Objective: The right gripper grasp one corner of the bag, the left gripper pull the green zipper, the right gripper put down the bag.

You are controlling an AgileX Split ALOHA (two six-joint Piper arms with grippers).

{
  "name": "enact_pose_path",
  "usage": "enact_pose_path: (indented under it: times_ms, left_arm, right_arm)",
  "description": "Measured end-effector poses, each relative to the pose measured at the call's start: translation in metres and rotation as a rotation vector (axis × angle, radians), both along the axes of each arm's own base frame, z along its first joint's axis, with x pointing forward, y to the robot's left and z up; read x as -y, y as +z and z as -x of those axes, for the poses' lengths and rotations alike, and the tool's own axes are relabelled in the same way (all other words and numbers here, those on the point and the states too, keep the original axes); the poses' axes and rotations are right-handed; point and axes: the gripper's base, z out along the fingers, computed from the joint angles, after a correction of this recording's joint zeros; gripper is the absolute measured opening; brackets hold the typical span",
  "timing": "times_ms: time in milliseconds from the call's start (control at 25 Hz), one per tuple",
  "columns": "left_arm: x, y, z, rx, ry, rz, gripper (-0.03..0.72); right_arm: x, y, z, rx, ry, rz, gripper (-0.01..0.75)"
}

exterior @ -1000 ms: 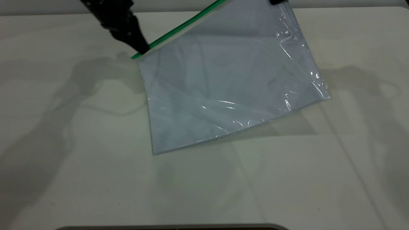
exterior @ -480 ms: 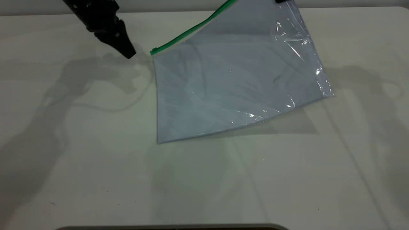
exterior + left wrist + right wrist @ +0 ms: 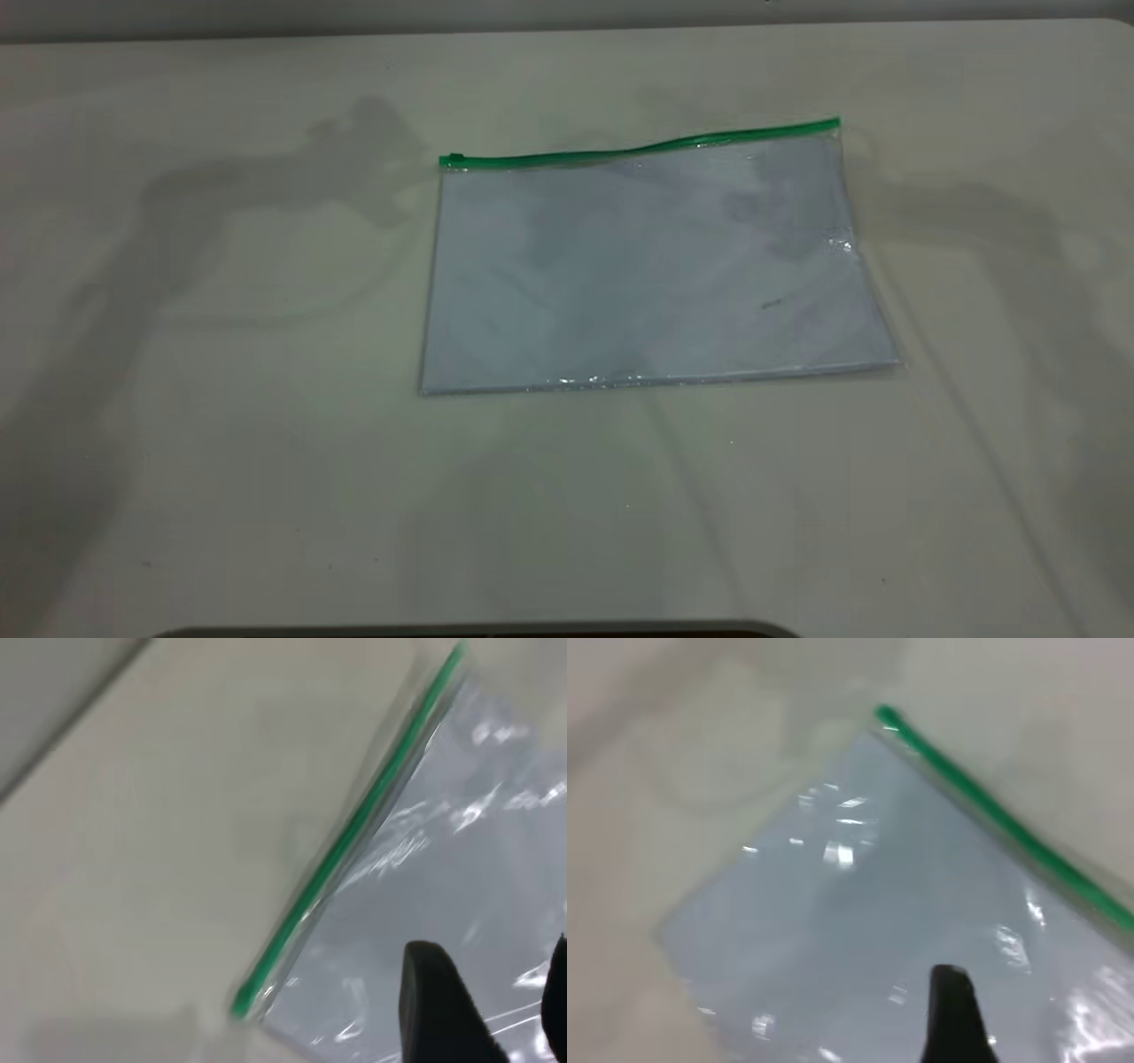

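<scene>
The bag (image 3: 651, 266) lies flat on the table, a clear pouch with white paper inside. The green zipper (image 3: 647, 149) runs along its far long edge, and the slider tab (image 3: 454, 160) sits at the left end. Neither gripper shows in the exterior view. In the left wrist view my left gripper (image 3: 496, 992) hovers open and empty over the bag (image 3: 461, 895), beside the zipper (image 3: 354, 833). In the right wrist view one finger (image 3: 952, 1019) of my right gripper (image 3: 961, 988) shows above the bag (image 3: 859, 930), holding nothing. The zipper (image 3: 992, 806) lies beyond it.
The pale table (image 3: 221, 399) extends on all sides of the bag. Its far edge (image 3: 266, 37) meets a grey wall. A dark rounded rim (image 3: 478, 631) shows at the near edge.
The right gripper has let go of the raised corner and the bag has dropped flat onto the table. Both grippers have left the exterior view; the left one moved away to the left first.
</scene>
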Motion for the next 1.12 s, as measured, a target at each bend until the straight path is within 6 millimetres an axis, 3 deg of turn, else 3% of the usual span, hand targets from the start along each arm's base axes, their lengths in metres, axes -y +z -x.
enact_pose_path:
  times_ms: [120, 200, 360, 480, 720, 800, 920, 1120]
  left_arm:
    - [0.001, 0.041, 0.017, 0.000, -0.019, 0.044, 0.358]
    - [0.000, 0.071, 0.032, -0.011, -0.017, 0.057, 0.358]
    - [-0.010, 0.134, 0.070, 0.006, 0.055, -0.004, 0.358]
    - [-0.021, 0.174, 0.097, 0.037, 0.188, -0.055, 0.358]
    - [-0.043, 0.217, 0.143, 0.073, 0.422, -0.141, 0.358]
    - [-0.050, 0.223, 0.160, 0.065, 0.505, -0.162, 0.358]
    - [-0.061, 0.220, 0.188, 0.039, 0.587, -0.209, 0.358]
    - [-0.070, 0.182, 0.233, -0.074, 0.609, -0.296, 0.358]
  right_arm:
    - [0.006, 0.037, 0.007, 0.044, -0.014, 0.078, 0.547]
    - [0.009, 0.078, 0.021, 0.069, -0.013, 0.123, 0.527]
    - [0.016, 0.162, 0.074, 0.029, -0.036, 0.178, 0.463]
    - [0.023, 0.211, 0.119, -0.015, -0.109, 0.205, 0.415]
    - [0.034, 0.279, 0.198, 0.076, -0.315, 0.164, 0.349]
    - [0.038, 0.290, 0.229, 0.118, -0.352, 0.158, 0.343]
    - [0.045, 0.284, 0.269, 0.141, -0.394, 0.200, 0.343]
    - [0.061, 0.226, 0.315, 0.031, -0.493, 0.332, 0.343]
